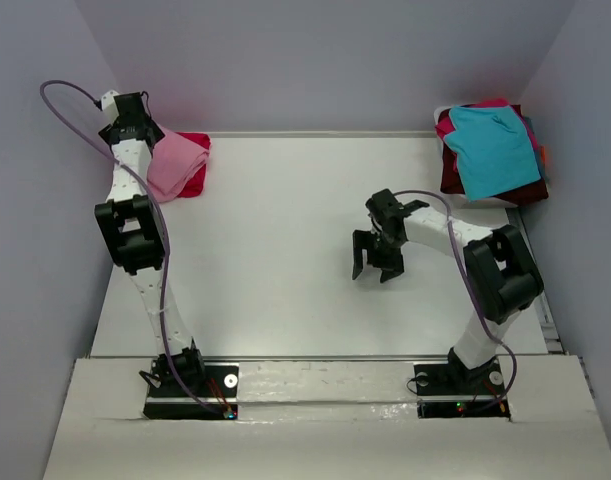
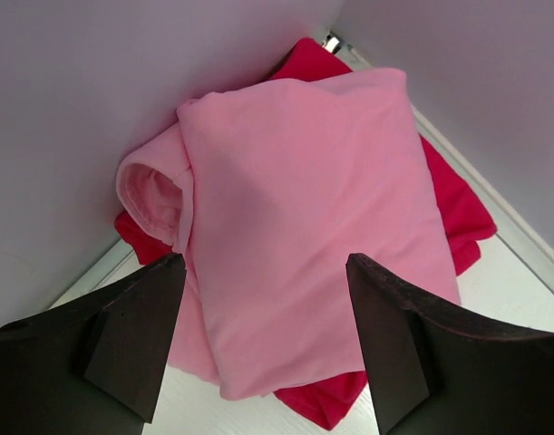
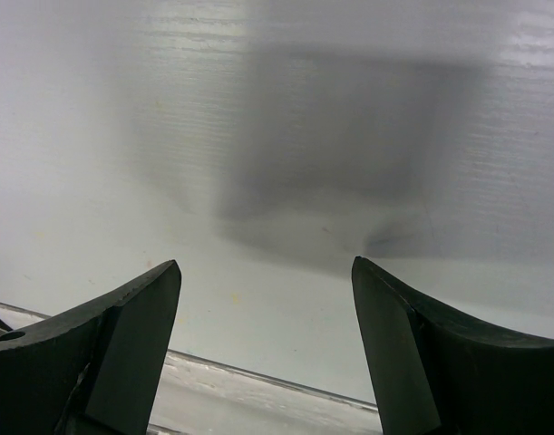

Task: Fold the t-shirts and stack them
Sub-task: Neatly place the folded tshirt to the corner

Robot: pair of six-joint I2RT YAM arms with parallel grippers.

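Observation:
A light pink t-shirt (image 1: 173, 160) (image 2: 304, 217) lies folded on a folded crimson red t-shirt (image 1: 196, 170) (image 2: 453, 213) in the table's far left corner. My left gripper (image 1: 135, 122) (image 2: 265, 261) hovers over this stack, open and apart from the cloth. At the far right lies a loose pile: a teal t-shirt (image 1: 495, 150) on top, a maroon one (image 1: 453, 178) under it, and a bit of pink-red cloth (image 1: 451, 122) at the back. My right gripper (image 1: 375, 265) (image 3: 266, 265) hangs open above the bare table (image 3: 286, 136), right of centre, holding nothing.
Grey walls close in the white table (image 1: 285, 230) at the back and on both sides, tight against the left stack. The table's near edge (image 3: 258, 381) shows in the right wrist view. Both arm bases sit on the near ledge (image 1: 325, 385).

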